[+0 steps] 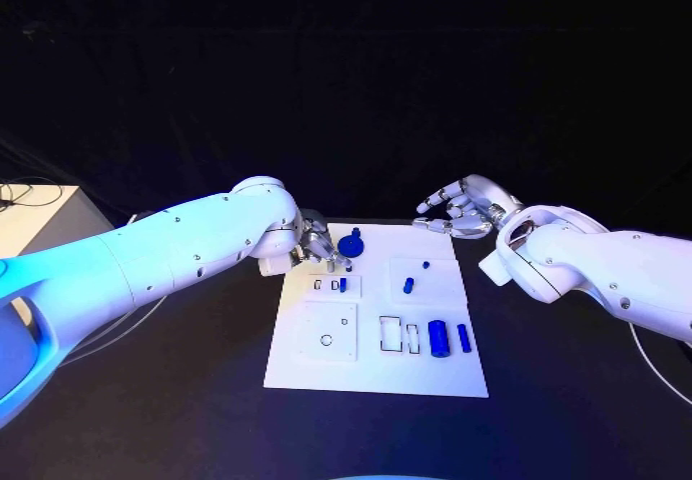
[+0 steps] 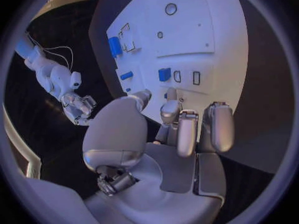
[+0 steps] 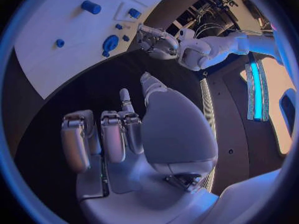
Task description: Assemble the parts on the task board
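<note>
Left robot hand (image 1: pixel 320 250), fingers curled on nothing, hovers over the task board (image 1: pixel 375 370) beside a round blue part (image 1: pixel 352 243).

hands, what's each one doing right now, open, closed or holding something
Left hand: at the far left corner of the task board; its fingers hold nothing.
Right hand: open, holding nothing.

Probably a robotics lab or demo stage: a black counter (image 1: pixel 188 420) against dark drapes, loose cables (image 1: pixel 26 188) trailing over a pale side bench (image 1: pixel 36 225), and glowing light strips (image 3: pixel 256 92) along the room's edge.
</note>
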You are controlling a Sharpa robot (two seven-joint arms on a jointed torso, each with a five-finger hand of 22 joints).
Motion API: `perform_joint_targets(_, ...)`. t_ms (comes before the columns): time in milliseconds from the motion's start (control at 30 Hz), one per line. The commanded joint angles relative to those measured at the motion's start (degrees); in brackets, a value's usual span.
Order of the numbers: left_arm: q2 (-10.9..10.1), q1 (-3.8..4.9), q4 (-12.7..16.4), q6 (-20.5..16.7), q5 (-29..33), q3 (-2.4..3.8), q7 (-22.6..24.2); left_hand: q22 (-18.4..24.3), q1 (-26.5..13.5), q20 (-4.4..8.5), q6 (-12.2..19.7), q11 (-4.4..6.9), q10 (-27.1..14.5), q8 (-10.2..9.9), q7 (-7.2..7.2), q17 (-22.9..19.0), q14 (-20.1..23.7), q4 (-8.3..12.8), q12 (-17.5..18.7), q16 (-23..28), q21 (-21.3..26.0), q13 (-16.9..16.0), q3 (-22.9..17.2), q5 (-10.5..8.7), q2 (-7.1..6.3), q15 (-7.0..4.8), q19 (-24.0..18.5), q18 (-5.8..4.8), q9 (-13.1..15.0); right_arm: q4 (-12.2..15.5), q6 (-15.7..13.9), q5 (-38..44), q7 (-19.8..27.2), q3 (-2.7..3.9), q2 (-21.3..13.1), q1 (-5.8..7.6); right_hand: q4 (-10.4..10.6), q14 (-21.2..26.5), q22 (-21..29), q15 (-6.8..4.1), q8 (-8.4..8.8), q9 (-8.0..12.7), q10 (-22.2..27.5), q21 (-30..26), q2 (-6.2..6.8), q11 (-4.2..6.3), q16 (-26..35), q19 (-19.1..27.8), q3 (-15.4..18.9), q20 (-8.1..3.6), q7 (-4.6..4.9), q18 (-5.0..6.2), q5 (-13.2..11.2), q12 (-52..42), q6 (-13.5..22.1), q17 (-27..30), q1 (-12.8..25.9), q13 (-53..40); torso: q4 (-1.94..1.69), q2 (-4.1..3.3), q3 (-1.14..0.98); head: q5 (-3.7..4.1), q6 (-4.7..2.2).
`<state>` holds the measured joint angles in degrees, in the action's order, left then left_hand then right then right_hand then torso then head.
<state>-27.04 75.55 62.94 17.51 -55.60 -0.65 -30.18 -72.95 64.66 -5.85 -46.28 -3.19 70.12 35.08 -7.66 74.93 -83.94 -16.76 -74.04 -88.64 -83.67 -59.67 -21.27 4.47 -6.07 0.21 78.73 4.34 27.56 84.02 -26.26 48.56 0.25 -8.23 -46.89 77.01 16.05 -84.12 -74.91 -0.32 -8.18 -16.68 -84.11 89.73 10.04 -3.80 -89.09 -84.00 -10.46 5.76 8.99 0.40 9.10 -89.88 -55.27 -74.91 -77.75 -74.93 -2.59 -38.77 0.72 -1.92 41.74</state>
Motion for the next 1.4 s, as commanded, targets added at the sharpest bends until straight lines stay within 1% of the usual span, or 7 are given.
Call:
perform_joint_targets(33,0.51,0.05,-0.24,2.43,0.58,-0.27,-0.22,-0.01,-0.18,0.01,-0.27,0.01,-0.29,0.19,0.30,11.61,-4.54,0.34,0.40,-0.18,-0.07,0.09,-0.27,0.03,0.02,-0.42,0.15,-0.71,0.17,0.07,0.78,0.83,-0.04,0.01,0.07,-0.03,0.48,-5.19,-15.09,0.37,-0.39,-0.06,-5.89,0.27,0.30,-0.37,0.16,-6.00,-0.01,0.33,-0.11,-0.40,0.18,-0.12,0.11,-12.24,-0.07,-15.07,-0.03,-0.11,0.09,0.15,0.11)
perform_joint_targets(300,1.03,0.02,-0.48,2.24,1.10,-0.66,-0.08,0.14,-0.12,0.02,-0.29,0.03,-0.57,0.21,0.32,11.56,-4.51,0.38,0.62,-0.16,-0.01,0.49,-0.30,0.04,-0.01,-0.44,0.05,-0.67,0.20,0.27,0.71,1.32,-0.01,0.01,0.23,-0.05,0.52,-5.21,-15.09,0.36,-0.41,-0.07,-5.89,0.27,0.29,-0.37,0.14,-6.00,0.03,0.33,-0.12,-0.40,0.22,-0.12,0.10,-12.30,0.03,-15.07,-0.04,-0.12,0.04,0.39,0.48)
perform_joint_targets(567,1.65,-0.17,-1.22,2.62,1.16,-0.71,-0.05,0.01,0.09,0.04,-0.33,0.07,-1.02,0.27,0.36,11.71,-4.57,0.49,0.99,-0.21,-0.06,1.12,-0.43,0.07,-0.11,-0.48,0.12,-0.70,0.28,0.23,0.64,1.96,-0.05,0.01,0.49,-0.08,0.52,-5.21,-15.09,0.36,-0.41,-0.07,-5.89,0.27,0.29,-0.37,0.14,-6.00,0.03,0.33,-0.12,-0.40,0.22,-0.12,0.10,-12.30,0.03,-15.07,0.00,-0.17,0.04,0.58,0.88)
perform_joint_targets(900,2.15,-0.57,-1.79,3.45,1.20,-0.70,-0.08,0.21,0.35,0.07,-0.31,0.11,-1.33,0.30,0.39,11.63,-4.54,0.61,1.24,-0.18,0.02,1.51,-0.59,0.08,-0.21,-0.52,-0.02,-0.65,0.37,0.32,0.51,4.62,-0.11,0.02,0.61,-0.16,0.54,-5.18,-15.09,0.36,-0.44,-0.07,-5.89,0.27,0.26,-0.36,0.19,-6.00,0.05,0.33,-0.13,-0.40,0.32,-0.12,0.10,-12.17,0.13,-15.07,-0.08,-0.17,0.03,0.69,1.02)
perform_joint_targets(1067,2.32,-0.69,-2.00,3.49,1.19,-0.70,-0.08,0.30,0.39,0.08,-0.29,0.11,-1.45,0.30,0.39,11.55,-4.50,0.62,1.34,-0.15,0.05,1.67,-0.61,0.07,-0.24,-0.52,-0.08,-0.64,0.39,0.29,0.53,4.85,-0.14,0.02,0.67,-0.18,0.54,-5.18,-15.09,0.36,-0.44,-0.07,-5.89,0.27,0.26,-0.36,0.19,-6.00,0.05,0.33,-0.13,-0.40,0.32,-0.12,0.10,-12.17,0.13,-15.07,-0.11,-0.15,0.09,0.79,1.14)
perform_joint_targets(1167,2.46,-0.79,-2.34,3.48,0.87,-0.70,-0.08,0.33,0.47,0.09,-0.30,0.12,-1.57,0.32,0.41,11.59,-4.51,0.64,1.44,-0.16,0.07,1.83,-0.67,0.08,-0.24,-0.53,-0.10,-0.63,0.42,0.26,0.47,4.92,-0.12,0.02,0.71,-0.20,0.56,-5.18,-15.09,0.35,-0.46,-0.07,-5.89,0.27,0.26,-0.36,0.18,-6.00,0.08,0.32,-0.13,-0.40,0.35,-0.12,0.10,-12.18,0.22,-15.07,-0.16,-0.15,0.04,0.78,1.20)
perform_joint_targets(1400,2.70,-1.11,-3.05,3.36,0.44,-0.72,-0.08,0.38,0.71,0.12,-0.39,0.17,-1.72,0.44,0.46,11.59,-4.51,0.69,1.58,-0.16,0.09,2.02,-0.89,0.09,-0.21,-0.56,-0.15,-0.62,0.55,0.21,0.16,4.96,-0.03,0.02,0.79,-0.24,0.56,-5.18,-15.09,0.35,-0.46,-0.07,-5.89,0.27,0.26,-0.36,0.18,-6.00,0.08,0.32,-0.13,-0.40,0.35,-0.12,0.10,-12.18,0.22,-15.07,-0.09,-0.21,0.07,0.77,1.35)
